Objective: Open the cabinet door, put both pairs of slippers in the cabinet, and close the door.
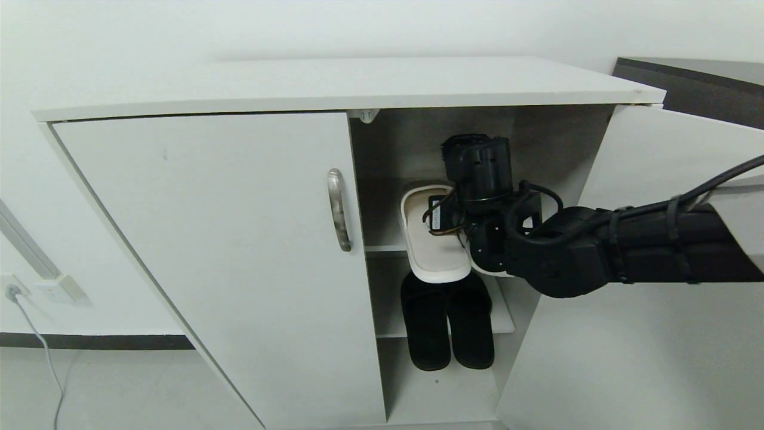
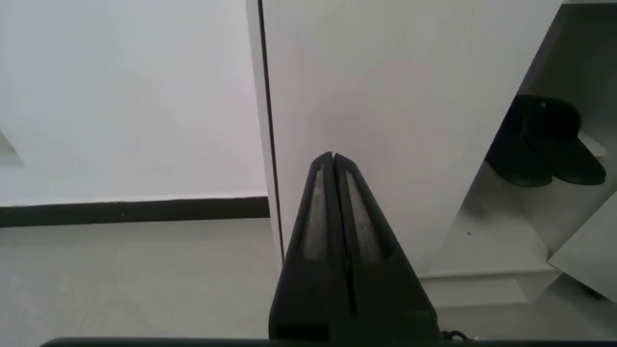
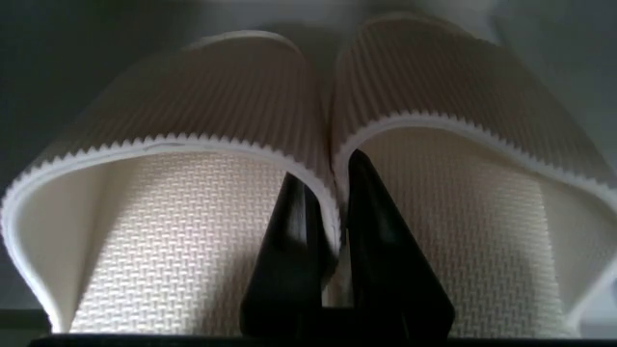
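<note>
Pinching white slippers (image 1: 434,239) by their inner edges with right gripper (image 3: 328,175) at upper shelf (image 1: 382,248) of open cabinet (image 1: 358,83), 12 o'clock of black slippers (image 1: 447,325) on lower shelf (image 1: 505,322), with left gripper (image 2: 334,159) closed empty near shut left door (image 2: 405,96).

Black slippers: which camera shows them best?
Head view: the pair of black slippers lies side by side on the lower shelf, nearly whole. Left wrist view catches them sideways, farther off. Right wrist view faces the cream ribbed slippers instead.
</note>
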Robot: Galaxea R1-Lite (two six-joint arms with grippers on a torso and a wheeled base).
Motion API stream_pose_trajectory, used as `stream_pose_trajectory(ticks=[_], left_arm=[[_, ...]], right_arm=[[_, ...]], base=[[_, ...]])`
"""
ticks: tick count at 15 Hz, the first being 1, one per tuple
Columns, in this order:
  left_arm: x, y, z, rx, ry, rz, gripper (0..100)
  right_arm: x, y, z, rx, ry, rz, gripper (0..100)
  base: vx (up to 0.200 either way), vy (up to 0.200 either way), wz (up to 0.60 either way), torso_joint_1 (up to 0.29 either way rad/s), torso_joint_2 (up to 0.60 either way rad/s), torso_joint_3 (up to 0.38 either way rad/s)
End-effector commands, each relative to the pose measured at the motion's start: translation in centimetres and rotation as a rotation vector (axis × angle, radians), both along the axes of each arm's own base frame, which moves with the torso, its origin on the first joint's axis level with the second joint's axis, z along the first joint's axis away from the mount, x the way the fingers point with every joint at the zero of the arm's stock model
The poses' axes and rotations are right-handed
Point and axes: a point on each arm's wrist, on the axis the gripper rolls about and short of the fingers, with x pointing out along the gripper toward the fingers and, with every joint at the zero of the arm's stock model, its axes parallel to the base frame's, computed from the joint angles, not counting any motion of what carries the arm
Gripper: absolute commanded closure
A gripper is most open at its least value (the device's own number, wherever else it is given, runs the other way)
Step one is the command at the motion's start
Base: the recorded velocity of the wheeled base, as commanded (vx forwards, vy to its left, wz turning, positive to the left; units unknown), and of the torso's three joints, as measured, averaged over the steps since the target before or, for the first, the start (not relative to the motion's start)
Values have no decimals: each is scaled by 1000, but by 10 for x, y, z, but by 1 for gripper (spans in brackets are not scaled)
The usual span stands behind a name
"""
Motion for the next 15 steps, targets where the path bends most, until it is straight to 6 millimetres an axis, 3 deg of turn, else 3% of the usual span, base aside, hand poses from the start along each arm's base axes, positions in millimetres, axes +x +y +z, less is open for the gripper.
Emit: stream_pose_trajectory(ticks=[1, 8, 15], left_arm=[[0, 0, 0, 0, 2, 0, 100], [0, 0, 0, 2, 2, 0, 100], [0, 0, 0, 3, 2, 0, 100]], right_arm=[[16, 4, -9, -5, 3, -18, 100], [32, 5, 0, 0, -2, -38, 100], [38, 6, -8, -2, 11, -48, 100]], base=[[0, 0, 0, 0, 0, 0], [0, 0, 0, 0, 0, 0], [0, 0, 0, 0, 0, 0]])
